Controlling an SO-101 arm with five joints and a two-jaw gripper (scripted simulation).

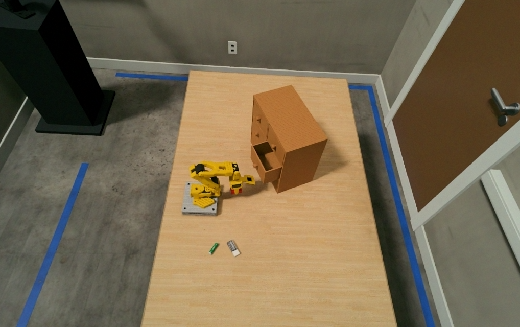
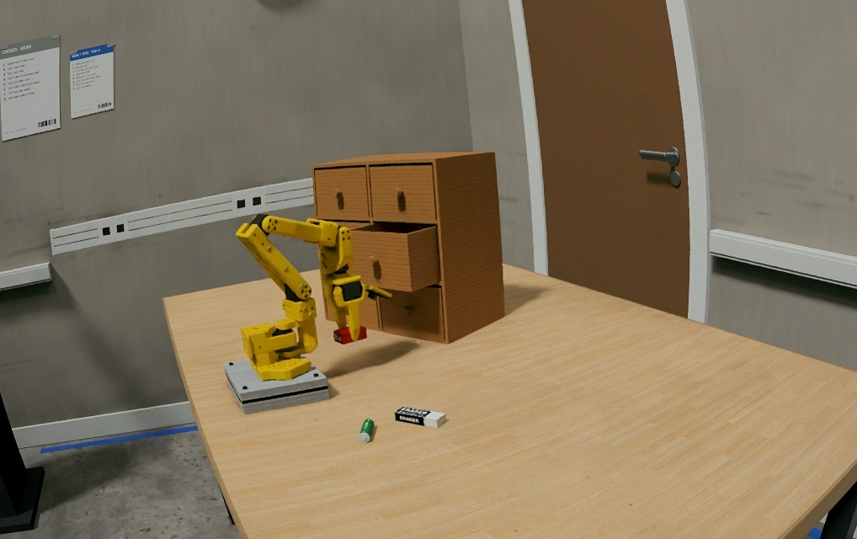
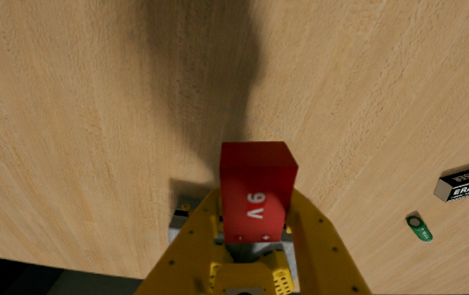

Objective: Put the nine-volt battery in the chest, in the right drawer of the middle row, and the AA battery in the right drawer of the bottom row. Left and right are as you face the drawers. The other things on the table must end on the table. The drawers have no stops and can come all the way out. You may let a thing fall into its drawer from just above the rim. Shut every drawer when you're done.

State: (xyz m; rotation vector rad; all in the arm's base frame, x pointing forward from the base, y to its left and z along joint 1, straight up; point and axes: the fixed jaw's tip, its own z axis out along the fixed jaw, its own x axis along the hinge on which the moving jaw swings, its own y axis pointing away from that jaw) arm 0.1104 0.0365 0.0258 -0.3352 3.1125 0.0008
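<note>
My gripper (image 1: pixel 236 190) (image 2: pixel 349 332) (image 3: pixel 256 207) is shut on the red nine-volt battery (image 1: pixel 233 191) (image 2: pixel 343 336) (image 3: pixel 258 198). It holds the battery above the table, in front of the chest (image 1: pixel 300 162) (image 2: pixel 471 248) and lower than the open drawer. The right drawer of the middle row (image 1: pixel 270 176) (image 2: pixel 393 258) is pulled out; the part of its inside that shows is empty. The right drawer of the bottom row (image 2: pixel 418 314) looks shut. The green AA battery (image 1: pixel 213 248) (image 2: pixel 366 429) (image 3: pixel 420 229) lies on the table.
A black and white eraser (image 1: pixel 233 248) (image 2: pixel 420 417) (image 3: pixel 467 182) lies beside the AA battery. The arm's grey base plate (image 1: pixel 189 209) (image 2: pixel 284 400) sits near the table's left edge. The top row drawers (image 2: pixel 402 180) are shut. The arm partly hides the left drawers in the exterior view.
</note>
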